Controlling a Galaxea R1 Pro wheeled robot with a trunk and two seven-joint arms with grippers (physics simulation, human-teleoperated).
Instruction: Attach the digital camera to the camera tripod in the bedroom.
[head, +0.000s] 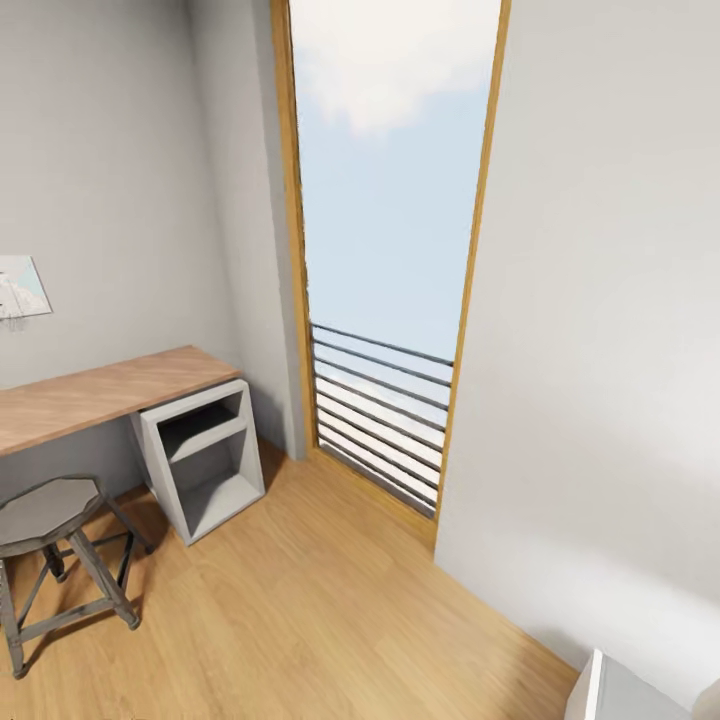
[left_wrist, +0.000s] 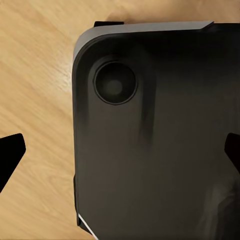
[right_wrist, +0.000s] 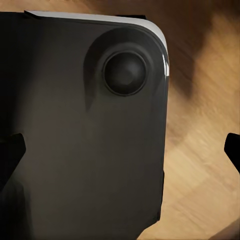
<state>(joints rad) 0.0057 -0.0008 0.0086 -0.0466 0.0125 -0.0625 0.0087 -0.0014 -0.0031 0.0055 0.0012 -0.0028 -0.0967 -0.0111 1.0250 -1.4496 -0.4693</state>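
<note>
A stool (head: 50, 520) is standing at the far left under a wood-topped desk (head: 100, 395), whose grey shelf unit (head: 205, 460) is sitting empty. Bare wood floor (head: 300, 610) is lying open toward the tall window (head: 390, 250) with its railing (head: 380, 410). The left gripper (left_wrist: 120, 155) and right gripper (right_wrist: 120, 155) are hanging spread apart, holding nothing, over the robot's dark base (left_wrist: 160, 140)

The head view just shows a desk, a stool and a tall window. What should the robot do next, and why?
Probably turn to look around the rest of the room. Ahead are a desk, a stool and a window, with no camera or tripod among them. Both tools hang open over the robot's dark base.
</note>
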